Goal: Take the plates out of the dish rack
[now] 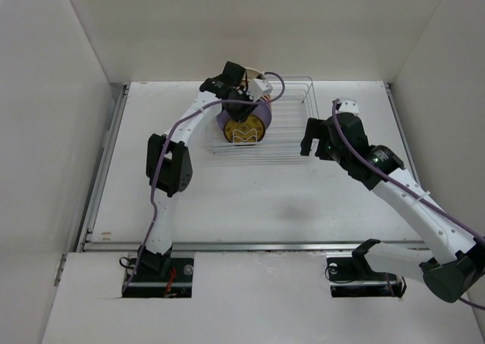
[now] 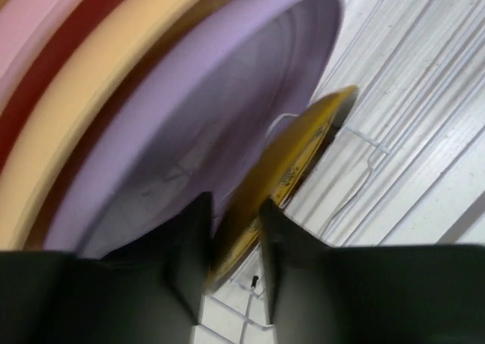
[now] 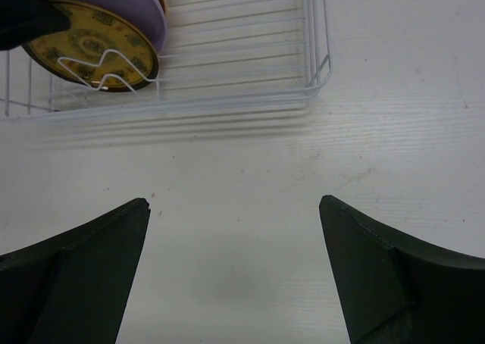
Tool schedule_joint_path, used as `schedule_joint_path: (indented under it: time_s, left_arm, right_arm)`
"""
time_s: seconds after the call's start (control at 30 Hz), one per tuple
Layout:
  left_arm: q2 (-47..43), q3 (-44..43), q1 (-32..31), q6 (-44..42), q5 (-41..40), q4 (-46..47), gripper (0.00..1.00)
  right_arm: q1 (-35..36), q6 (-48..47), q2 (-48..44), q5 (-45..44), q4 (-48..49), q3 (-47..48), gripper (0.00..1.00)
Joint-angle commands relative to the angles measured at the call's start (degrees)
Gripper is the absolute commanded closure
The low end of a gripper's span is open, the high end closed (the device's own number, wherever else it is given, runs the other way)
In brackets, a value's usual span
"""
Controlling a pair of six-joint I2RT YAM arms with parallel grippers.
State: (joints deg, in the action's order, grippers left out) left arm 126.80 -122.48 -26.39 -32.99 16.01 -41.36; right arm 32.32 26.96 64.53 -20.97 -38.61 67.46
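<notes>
The silver wire dish rack (image 1: 292,124) stands at the back middle of the table. At its left end the plates stand on edge: a small mustard-yellow patterned plate (image 2: 299,151) in front, then a lavender plate (image 2: 204,117), a tan-yellow plate (image 2: 98,109) and a pink plate (image 2: 30,33). My left gripper (image 2: 235,230) reaches down over them, its fingers closed on the top rim of the mustard-yellow plate (image 1: 244,132). To the right of the rack, my right gripper (image 3: 235,207) hovers wide open above bare table, holding nothing. In the right wrist view the mustard-yellow plate (image 3: 87,41) leans against a wire prong.
The rack's right part (image 3: 250,64) holds no dishes. White walls enclose the table at the left, back and right. A metal rail (image 1: 250,245) runs along the near edge ahead of the arm bases.
</notes>
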Motion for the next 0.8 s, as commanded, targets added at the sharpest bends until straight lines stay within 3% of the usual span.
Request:
schedule_joint_path:
  time_s: [0.0,0.03,0.07,0.57,0.77]
  left_arm:
    - [0.9,-0.4,0.82,1.26,-1.68,1.29,0.78]
    - [0.38,-0.4,0.82,1.79,-1.68,1.29,0.94]
    - [0.37,-0.4,0.82,2.92,-1.68,1.29,1.0]
    - [-14.56,0.13,1.43,2.93,-2.3,1.99,1.0]
    - [-16.41,-2.14,1.96,6.43,0.14,-0.72,1.0]
  right_arm:
    - [-0.24,-0.77,-0.11,0.14,0.11,2.5,0.0]
    - [-0.24,-0.77,-0.11,0.14,0.11,2.5,0.0]
    - [-0.24,-0.77,-0.63,0.14,-0.41,2.5,0.0]
    - [-0.24,-0.77,-2.22,1.81,0.72,0.4,0.0]
    - [-0.24,-0.77,-2.14,1.2,2.05,-0.23,0.0]
